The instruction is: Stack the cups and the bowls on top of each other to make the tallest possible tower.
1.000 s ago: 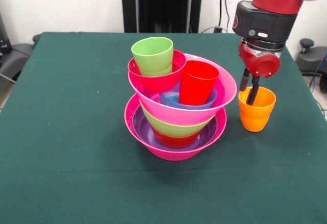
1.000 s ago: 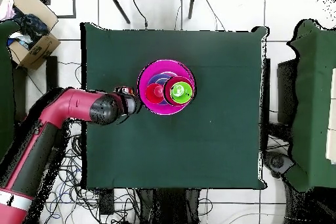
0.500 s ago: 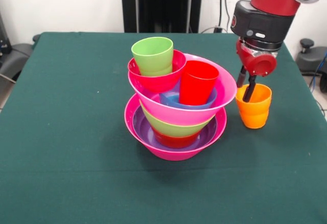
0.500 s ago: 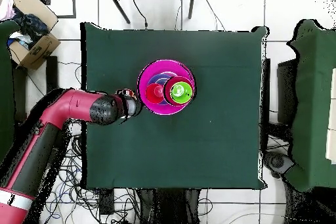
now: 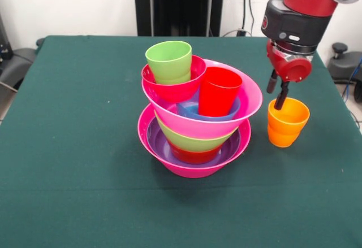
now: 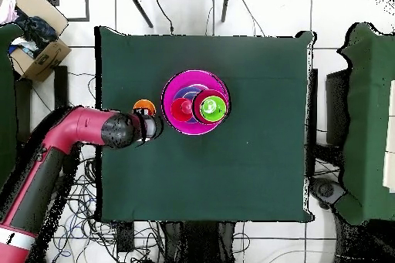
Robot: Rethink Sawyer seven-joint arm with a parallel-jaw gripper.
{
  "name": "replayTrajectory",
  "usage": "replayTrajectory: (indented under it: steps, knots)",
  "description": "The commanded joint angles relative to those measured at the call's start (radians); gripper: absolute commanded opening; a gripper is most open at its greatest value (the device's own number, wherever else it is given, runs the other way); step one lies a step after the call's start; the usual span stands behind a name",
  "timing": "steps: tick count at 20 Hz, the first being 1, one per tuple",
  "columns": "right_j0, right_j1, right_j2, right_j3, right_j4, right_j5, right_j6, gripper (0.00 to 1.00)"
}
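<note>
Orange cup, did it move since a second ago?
Yes. In the front view the orange cup has slid a little rightward, away from the tower, with the gripper at its rim.

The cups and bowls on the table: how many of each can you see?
Cups: 3, lime green, red, orange.
Bowls: 7, two hot pink, crimson, blue, green, purple, orange-red.
Total: 10.

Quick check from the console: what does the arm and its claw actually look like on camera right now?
A thick glossy red arm with black rounded joint sections. The wrist is a black housing above a red block with a round red disc. The claw has two slim black fingers.
</note>
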Motion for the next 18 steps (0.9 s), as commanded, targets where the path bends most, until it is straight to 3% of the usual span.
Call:
replayTrajectory:
  steps: [1, 9, 12, 18]
  knots:
    - [0.019, 0.044, 0.1, 0.002, -0.013, -0.063, 0.07, 1.0]
    - [0.02, 0.045, 0.11, 0.002, -0.006, -0.054, 0.058, 1.0]
    - [0.017, 0.042, 0.114, 0.008, 0.005, -0.062, 0.097, 1.0]
    - [0.012, 0.037, 0.129, 0.029, 0.017, -0.022, 0.019, 1.0]
